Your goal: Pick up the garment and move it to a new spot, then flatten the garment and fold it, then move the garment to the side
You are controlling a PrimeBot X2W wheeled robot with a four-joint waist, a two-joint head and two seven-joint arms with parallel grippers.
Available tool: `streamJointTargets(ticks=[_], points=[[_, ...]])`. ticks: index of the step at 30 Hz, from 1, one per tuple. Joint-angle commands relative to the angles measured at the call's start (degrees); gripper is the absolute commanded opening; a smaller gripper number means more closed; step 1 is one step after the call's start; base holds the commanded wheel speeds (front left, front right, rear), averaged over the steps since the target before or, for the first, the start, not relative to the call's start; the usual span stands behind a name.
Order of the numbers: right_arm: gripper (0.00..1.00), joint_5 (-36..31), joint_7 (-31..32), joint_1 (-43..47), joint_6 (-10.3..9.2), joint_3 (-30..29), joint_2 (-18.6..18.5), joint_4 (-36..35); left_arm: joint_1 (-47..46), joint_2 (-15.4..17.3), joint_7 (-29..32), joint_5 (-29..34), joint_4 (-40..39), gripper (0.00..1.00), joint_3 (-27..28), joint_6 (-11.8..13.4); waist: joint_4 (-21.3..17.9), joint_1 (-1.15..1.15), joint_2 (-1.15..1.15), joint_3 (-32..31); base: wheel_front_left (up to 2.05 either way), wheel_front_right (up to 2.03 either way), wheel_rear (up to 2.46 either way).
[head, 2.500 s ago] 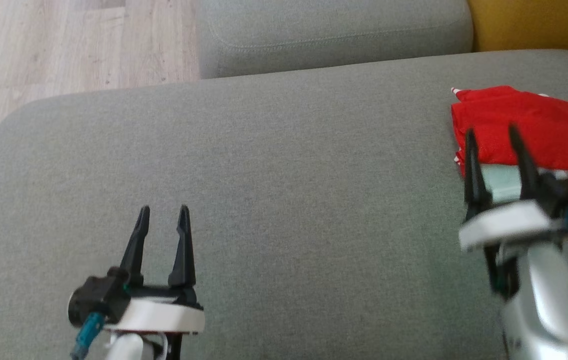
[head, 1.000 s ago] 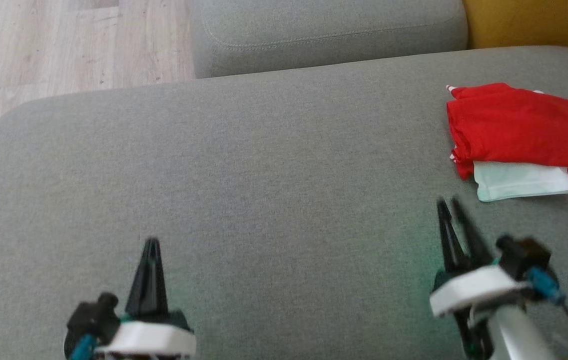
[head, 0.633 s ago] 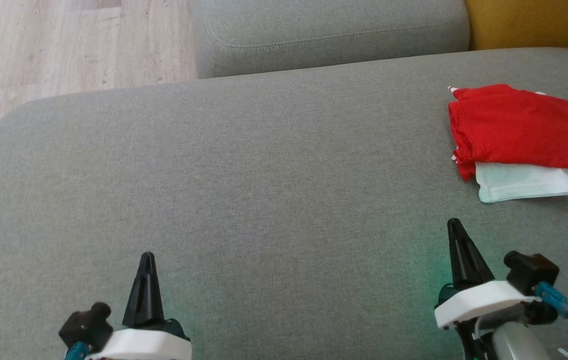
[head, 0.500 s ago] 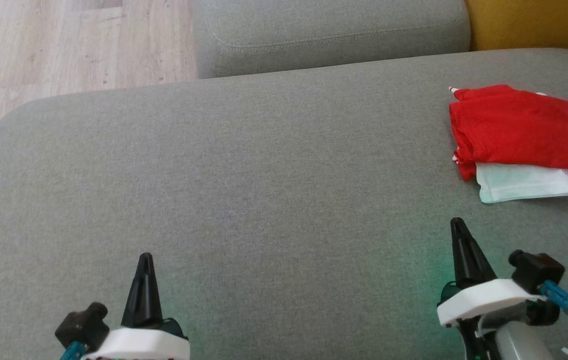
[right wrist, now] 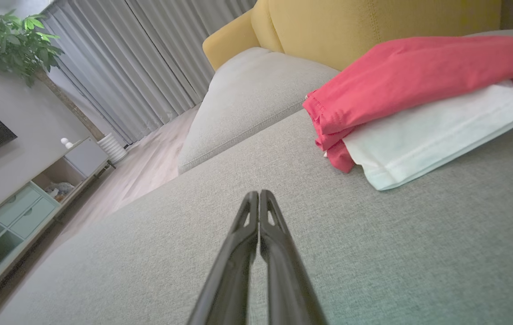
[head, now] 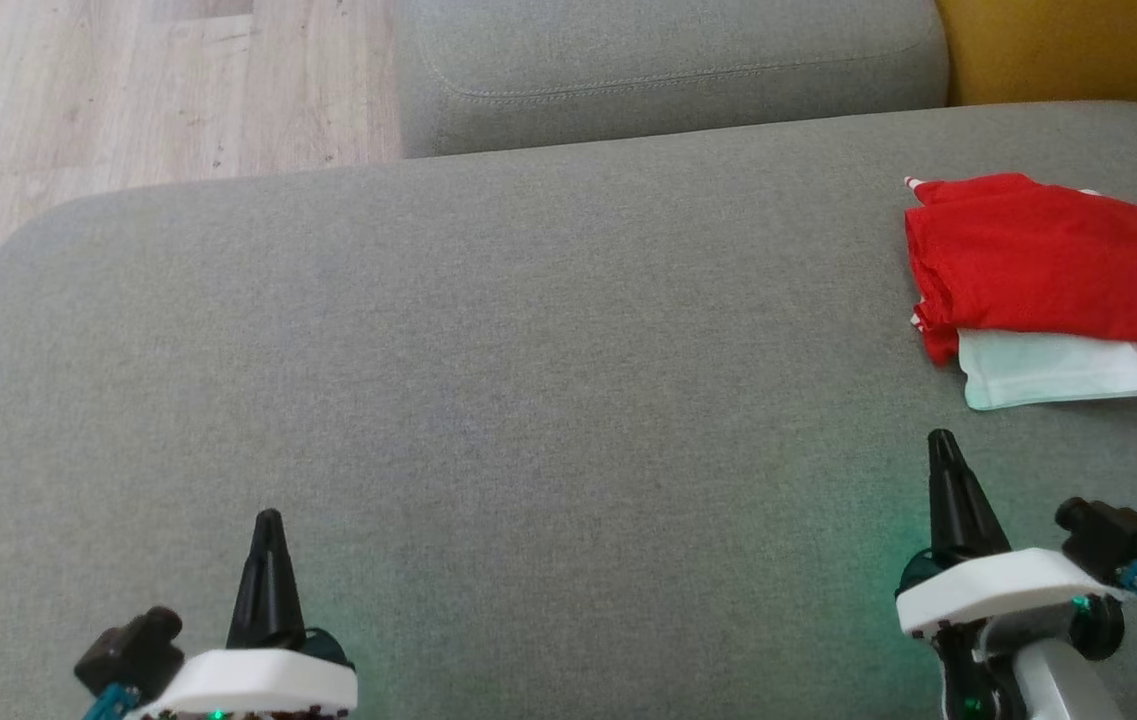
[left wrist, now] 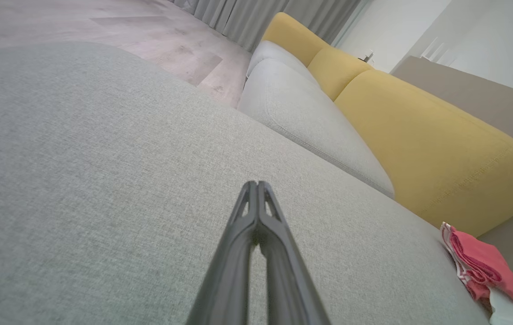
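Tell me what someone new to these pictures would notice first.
The folded red and white garment stands out at once, lying at the far right of the broad grey fabric sofa cushion. Next come the left gripper and right gripper, low in the head view, dark fingers shut on nothing. A mustard-yellow sofa back rises behind.

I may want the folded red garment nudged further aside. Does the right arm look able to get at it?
Probably yes. The garment lies just ahead of the right gripper, bare grey cushion between them, nothing on it. The gripper is shut and would have to open first.
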Motion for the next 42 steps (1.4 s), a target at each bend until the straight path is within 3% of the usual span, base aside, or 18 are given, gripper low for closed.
streamJointTargets(ticks=[1,42], points=[[0.00,2.1,0.5,-2.7,-0.01,-0.3,-0.3,-2.2,-2.9,0.3,0.3,-1.7,-1.8,0.00,1.3,-0.3,0.1,0.00,0.00,0.0,0.00,0.00,0.00],[0.00,28.5,7.1,-2.3,-0.03,-4.0,-0.4,-5.2,-4.9,0.4,7.0,-24.5,-2.1,0.00,6.3,-2.1,1.3,0.00,0.00,-0.4,0.00,0.00,0.00]])
